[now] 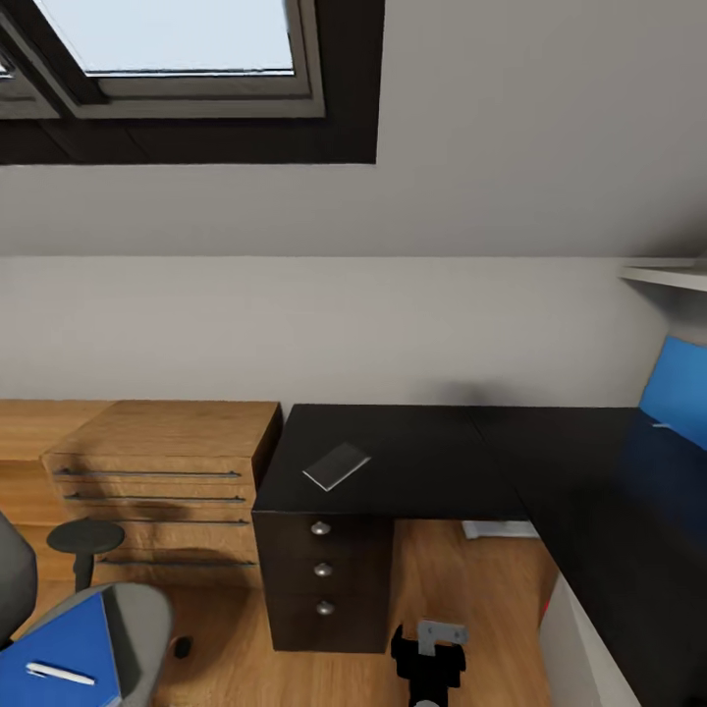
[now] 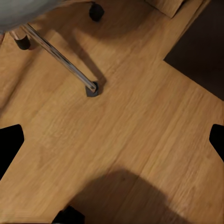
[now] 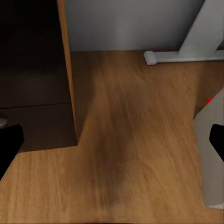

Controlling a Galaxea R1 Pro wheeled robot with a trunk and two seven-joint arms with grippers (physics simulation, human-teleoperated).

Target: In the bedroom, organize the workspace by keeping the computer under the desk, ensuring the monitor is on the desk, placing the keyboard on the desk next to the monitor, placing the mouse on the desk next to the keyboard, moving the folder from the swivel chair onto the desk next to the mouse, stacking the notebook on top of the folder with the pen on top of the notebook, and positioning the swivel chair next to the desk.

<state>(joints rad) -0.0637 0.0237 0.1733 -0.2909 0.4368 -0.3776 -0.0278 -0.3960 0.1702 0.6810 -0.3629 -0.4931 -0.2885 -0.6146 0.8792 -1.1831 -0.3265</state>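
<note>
- No brand names, labels or readable writing on anything here.
- The black L-shaped desk surface (image 1: 412, 452) is matte and dark. It sits against the pale wall, with one leg running toward the right of the head view.
- A flat grey notebook (image 1: 336, 465) lies on that surface near its left front corner. It's a thin rectangle turned diagonally, long axis running from near-left to far-right.
- Under that corner is a dark drawer unit (image 1: 324, 579) with three round metal knobs in a vertical row.
- Just left of it is a light wooden dresser (image 1: 162, 481) with visible grain and long thin dark bar handles.
- The swivel chair (image 1: 128, 619) is at the bottom left of the head view: grey seat shell, round black armrest pad.
- The blue folder (image 1: 69, 653) lies flat on the chair seat, with the white pen (image 1: 59, 674) on top of it. The pen is a slim stick lying roughly left-right, slightly tilted.
- A blue panel (image 1: 678, 388) shows at the right edge over the surface; can't tell what it is.
- In the left wrist view the left gripper (image 2: 112, 140) has its fingers spread wide, holding nothing. Below it are warm wood-plank floor (image 2: 140, 140) and a shiny metal chair leg (image 2: 58, 56).
- The right gripper (image 3: 112, 140) is also spread wide and empty, over the same floor, near a wood-edged dark panel (image 3: 67, 70) and a white foot (image 3: 182, 56).
</note>
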